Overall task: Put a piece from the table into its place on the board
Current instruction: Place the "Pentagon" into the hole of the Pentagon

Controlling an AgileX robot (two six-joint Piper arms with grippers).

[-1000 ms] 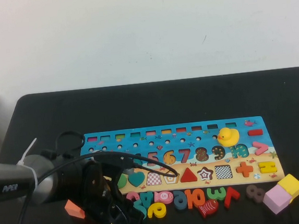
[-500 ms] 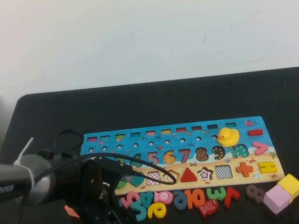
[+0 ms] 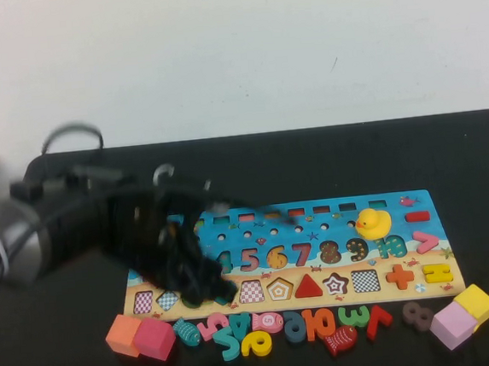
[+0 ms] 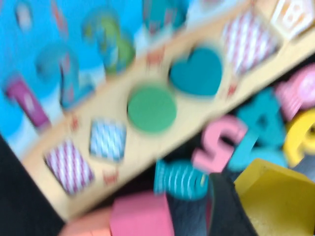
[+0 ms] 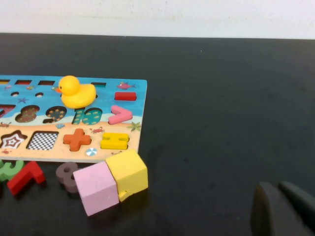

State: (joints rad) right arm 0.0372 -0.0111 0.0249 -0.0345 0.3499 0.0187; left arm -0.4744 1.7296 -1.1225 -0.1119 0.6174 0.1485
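The board (image 3: 399, 221) lies lengthwise on the black table (image 3: 353, 156), and its pentagon slot (image 3: 279, 289) shows only an outline. My left gripper (image 3: 204, 287) hangs blurred over the board's near left part, by the heart and circle shapes. In the left wrist view the yellow piece (image 4: 275, 201) sits against a black finger (image 4: 224, 209), so the left gripper (image 4: 256, 211) is shut on it above the sandy strip of the board (image 4: 113, 105). My right gripper (image 5: 283, 211) stays off to the right of the board (image 5: 139, 98), high over bare table, fingers together and empty.
A yellow duck (image 3: 373, 222) stands on the board's right part. Loose numbers (image 3: 317, 322) line the table in front of the board. Pink and yellow cubes (image 3: 463, 314) sit at the near right corner, orange and pink cubes (image 3: 140, 336) at the near left.
My left arm has risen from the table at the near left and swung back over the board's left part, carrying the yellow piece. The orange and pink cubes now show.
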